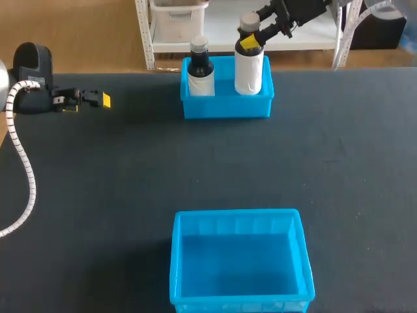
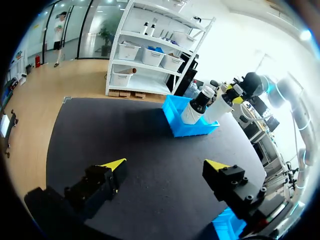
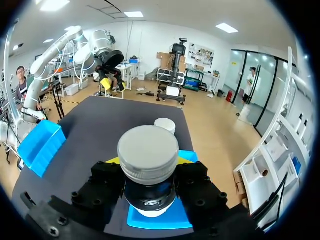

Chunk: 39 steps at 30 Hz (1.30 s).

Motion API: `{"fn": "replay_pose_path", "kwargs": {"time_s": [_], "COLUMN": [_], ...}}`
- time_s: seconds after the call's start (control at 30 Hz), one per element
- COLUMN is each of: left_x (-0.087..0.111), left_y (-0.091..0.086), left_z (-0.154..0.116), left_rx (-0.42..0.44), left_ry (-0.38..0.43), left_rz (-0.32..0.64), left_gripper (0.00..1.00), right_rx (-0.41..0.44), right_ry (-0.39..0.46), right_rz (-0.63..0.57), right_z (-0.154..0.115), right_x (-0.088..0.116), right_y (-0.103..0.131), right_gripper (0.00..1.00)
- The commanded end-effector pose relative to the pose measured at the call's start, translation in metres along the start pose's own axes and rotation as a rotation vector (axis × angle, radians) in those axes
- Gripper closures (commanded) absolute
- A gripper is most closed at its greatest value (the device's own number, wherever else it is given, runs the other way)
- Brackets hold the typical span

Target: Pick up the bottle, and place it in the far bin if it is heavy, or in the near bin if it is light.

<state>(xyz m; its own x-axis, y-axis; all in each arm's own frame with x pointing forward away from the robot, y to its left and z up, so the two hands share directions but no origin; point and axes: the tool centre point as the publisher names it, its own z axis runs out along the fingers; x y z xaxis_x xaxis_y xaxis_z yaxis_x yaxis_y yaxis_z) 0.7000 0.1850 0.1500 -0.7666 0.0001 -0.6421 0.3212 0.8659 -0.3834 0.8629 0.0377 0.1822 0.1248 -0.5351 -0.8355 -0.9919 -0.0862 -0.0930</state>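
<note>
In the right wrist view, the right gripper (image 3: 148,161) clamps the neck of the grey-capped white plastic bottle (image 3: 148,147). The head view shows the bottle upright over the far blue plastic bin (image 1: 225,111), beside a dark bottle (image 1: 201,65) whose label is unreadable. The left gripper (image 2: 165,165) is spread wide.

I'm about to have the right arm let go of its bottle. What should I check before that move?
1. Grip: the right pincer has a finger on each side of the white bottle at the neck. Ok.
2. Placement: the white bottle is still held upright over the far bin. Not yet.
3. Seating: the base is still above the bin floor. Not yet.
4. Neighbour: the dark bottle stands in the far bin, with a visible gap between the two. Ok.
5. Other arm: the left pincer is open over the table's left side, away from both bins. Ok.
</note>
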Motion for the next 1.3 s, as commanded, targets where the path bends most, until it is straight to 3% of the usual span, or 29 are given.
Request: {"fn": "replay_pose_path", "kwargs": {"time_s": [0.03, 1.3], "left_x": [0.000, 0.000], "left_y": [0.000, 0.000], "left_z": [0.000, 0.000], "left_rx": [0.000, 0.000], "left_ry": [0.000, 0.000], "left_rz": [0.000, 0.000], "left_gripper": [0.00, 0.00], "right_rx": [-0.228, -0.245], "right_ry": [-0.007, -0.022], "right_rz": [0.004, 0.036], "right_z": [0.001, 0.024], "right_x": [0.002, 0.025], "right_y": [-0.009, -0.008], "right_gripper": [1.00, 1.00]}}
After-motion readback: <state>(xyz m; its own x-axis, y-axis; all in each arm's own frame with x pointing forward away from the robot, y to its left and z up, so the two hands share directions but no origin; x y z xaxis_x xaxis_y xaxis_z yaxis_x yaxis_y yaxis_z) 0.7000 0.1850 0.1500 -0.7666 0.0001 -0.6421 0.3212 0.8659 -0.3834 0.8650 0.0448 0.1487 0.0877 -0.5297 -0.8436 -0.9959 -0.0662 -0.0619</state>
